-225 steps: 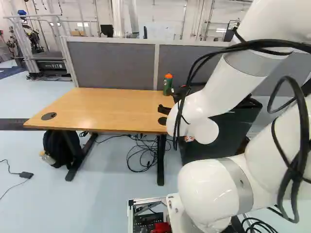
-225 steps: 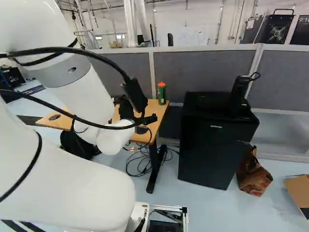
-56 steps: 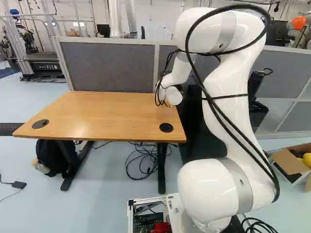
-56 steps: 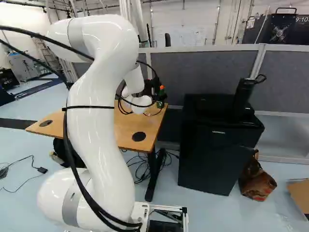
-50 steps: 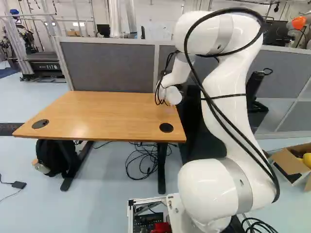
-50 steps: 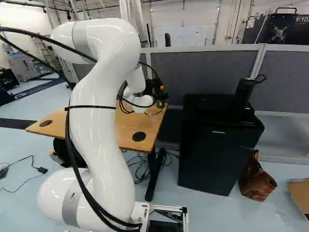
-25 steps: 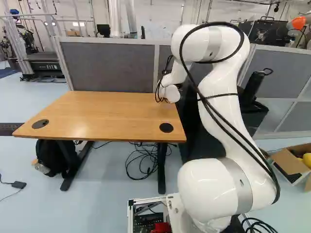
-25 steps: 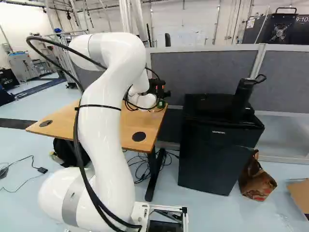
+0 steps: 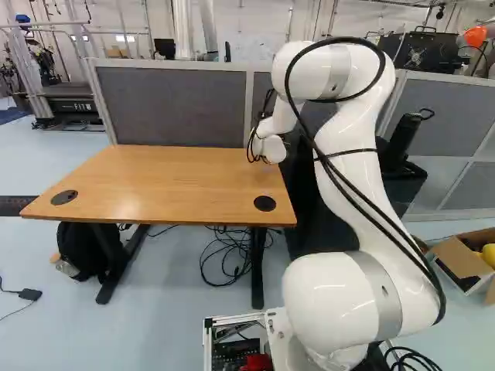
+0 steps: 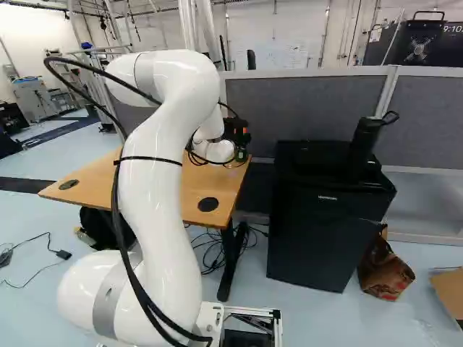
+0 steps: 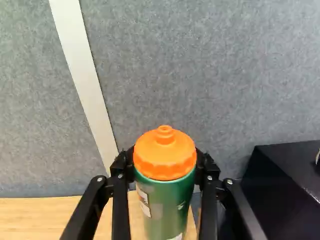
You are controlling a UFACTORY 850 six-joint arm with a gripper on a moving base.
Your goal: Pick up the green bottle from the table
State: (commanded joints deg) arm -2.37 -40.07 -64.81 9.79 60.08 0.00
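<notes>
In the right base view my gripper [image 10: 236, 134] is at the far right corner of the wooden table [image 10: 163, 195], partly behind the arm's white wrist. The green bottle [image 10: 241, 153] with its orange cap shows just beside it. Seen from the wrist, the bottle [image 11: 165, 202] stands upright between the two black fingers of the gripper [image 11: 165, 167], which is shut on it from both sides below the cap. The bottle's foot is out of the wrist view, and the arm hides the bottle in the left base view.
A grey partition [image 10: 304, 108] stands close behind the table. Right of the table is a black fridge [image 10: 329, 235] with a dark upright object [image 10: 362, 144] on top. A brown bag [image 10: 383, 271] lies on the floor beside it. Cables [image 9: 226, 259] hang under the table.
Since the oldest frames the base has moved and the arm has swung over to the bottle. In the last second the elbow came down slightly; the wrist is now nearly still.
</notes>
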